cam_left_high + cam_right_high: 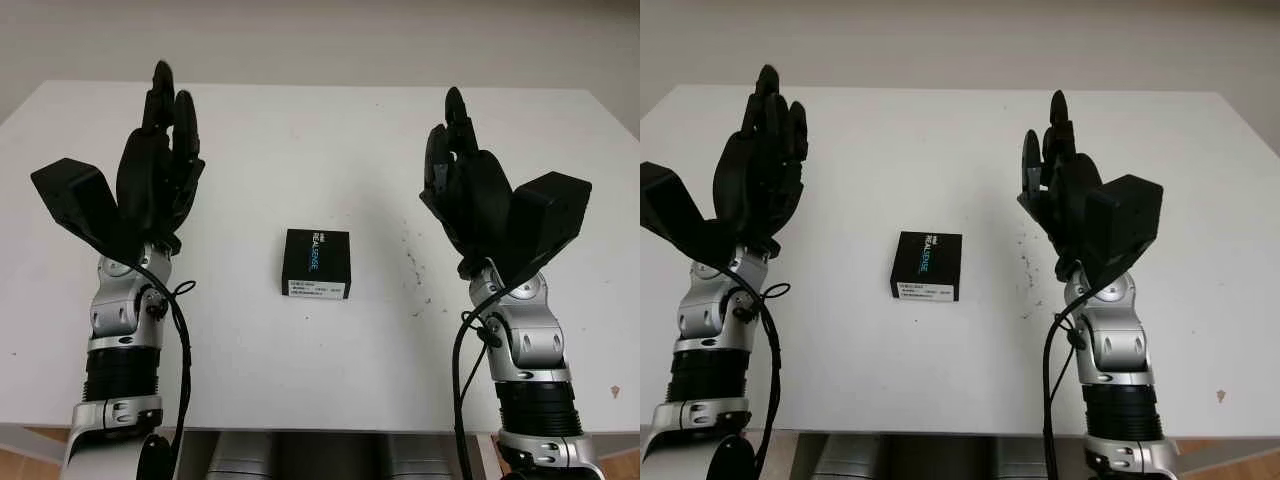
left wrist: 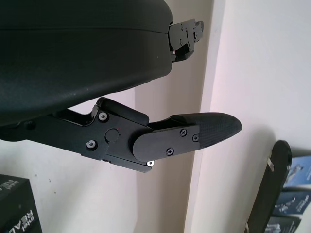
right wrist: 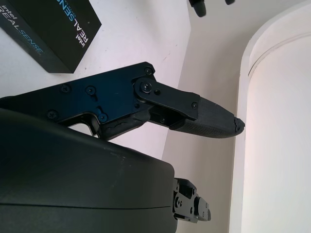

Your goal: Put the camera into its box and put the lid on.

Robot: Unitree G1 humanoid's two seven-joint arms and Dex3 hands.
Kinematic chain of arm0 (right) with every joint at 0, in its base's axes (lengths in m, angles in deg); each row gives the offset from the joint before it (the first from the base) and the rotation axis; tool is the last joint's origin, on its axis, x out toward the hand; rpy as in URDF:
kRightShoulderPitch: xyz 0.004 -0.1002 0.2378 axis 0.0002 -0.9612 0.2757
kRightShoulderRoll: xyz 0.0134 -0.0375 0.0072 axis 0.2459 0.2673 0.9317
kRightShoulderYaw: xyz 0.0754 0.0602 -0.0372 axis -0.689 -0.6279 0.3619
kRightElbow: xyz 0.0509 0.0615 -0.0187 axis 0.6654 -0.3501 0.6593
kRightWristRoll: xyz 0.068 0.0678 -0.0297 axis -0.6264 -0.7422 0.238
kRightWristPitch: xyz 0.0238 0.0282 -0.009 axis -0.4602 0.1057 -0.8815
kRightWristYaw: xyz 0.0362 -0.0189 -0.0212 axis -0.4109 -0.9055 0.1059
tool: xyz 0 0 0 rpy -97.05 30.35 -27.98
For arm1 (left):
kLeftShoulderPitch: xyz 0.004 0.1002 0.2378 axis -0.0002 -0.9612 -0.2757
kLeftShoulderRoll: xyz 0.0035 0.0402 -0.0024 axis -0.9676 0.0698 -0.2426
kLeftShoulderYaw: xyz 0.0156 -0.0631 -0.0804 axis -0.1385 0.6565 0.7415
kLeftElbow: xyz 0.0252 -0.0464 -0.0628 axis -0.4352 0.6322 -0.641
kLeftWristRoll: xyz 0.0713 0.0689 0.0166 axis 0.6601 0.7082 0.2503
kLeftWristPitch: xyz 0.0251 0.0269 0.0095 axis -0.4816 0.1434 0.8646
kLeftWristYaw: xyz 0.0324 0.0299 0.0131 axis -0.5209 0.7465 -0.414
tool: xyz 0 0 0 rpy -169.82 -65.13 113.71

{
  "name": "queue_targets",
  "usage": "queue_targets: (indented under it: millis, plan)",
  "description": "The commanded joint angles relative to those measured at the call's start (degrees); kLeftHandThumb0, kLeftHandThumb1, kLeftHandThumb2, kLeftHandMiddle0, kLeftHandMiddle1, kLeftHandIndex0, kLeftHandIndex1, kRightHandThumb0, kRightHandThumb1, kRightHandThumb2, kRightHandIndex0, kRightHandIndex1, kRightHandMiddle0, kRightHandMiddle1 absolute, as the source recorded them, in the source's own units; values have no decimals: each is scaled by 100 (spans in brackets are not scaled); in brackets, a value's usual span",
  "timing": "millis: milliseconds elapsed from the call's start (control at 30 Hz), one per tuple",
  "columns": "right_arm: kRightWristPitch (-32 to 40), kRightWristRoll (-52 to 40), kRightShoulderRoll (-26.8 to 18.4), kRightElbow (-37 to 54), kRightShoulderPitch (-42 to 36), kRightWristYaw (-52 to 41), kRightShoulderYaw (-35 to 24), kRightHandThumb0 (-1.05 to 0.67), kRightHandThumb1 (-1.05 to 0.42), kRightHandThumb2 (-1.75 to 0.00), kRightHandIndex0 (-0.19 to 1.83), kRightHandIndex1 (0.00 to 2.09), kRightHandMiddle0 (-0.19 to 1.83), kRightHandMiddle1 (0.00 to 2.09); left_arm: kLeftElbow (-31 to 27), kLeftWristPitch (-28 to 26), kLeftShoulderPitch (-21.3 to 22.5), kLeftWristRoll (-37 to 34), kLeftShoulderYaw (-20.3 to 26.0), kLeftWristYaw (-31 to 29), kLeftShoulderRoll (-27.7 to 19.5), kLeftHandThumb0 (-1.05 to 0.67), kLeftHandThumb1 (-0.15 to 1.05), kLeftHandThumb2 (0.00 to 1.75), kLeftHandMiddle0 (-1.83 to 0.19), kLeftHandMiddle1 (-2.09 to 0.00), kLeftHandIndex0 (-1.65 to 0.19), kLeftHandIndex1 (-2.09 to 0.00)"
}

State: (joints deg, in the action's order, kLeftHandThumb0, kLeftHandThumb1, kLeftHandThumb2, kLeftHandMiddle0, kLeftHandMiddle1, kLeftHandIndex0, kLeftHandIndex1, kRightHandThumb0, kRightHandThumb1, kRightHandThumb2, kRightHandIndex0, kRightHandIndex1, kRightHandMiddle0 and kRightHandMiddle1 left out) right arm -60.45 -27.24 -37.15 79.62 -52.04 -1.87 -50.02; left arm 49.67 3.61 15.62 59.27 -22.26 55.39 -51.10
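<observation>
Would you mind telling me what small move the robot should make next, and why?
Probably none, or just lower the hands. The black box lies closed on the white table, its lid apparently on. The left hand and right hand are raised on either side of it, open and holding nothing.

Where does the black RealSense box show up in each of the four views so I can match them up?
Left eye view: black rectangular RealSense box at table centre, between the arms.
Right eye view: same box, slightly left of picture centre.
Left wrist view: one corner of the box at the picture's lower left edge.
Right wrist view: box at the upper left, lettering visible.
Shared landmark: the white table under it.
</observation>
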Motion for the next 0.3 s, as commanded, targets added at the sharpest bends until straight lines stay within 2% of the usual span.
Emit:
queue_targets:
  millis: [0,267]
  plan:
    - [-36,-17,-55,32,-9,-19,-25,-76,-105,-74,-19,0,-19,0,124,131,-60,-43,49,-56,-65,-71,105,58,18,-4,19,-1]
    - [42,-42,-83,119,-54,-60,-48,-75,-105,-75,-19,0,-19,0,477,459,-293,75,-67,-192,-55,-72,105,62,19,-5,18,-2]
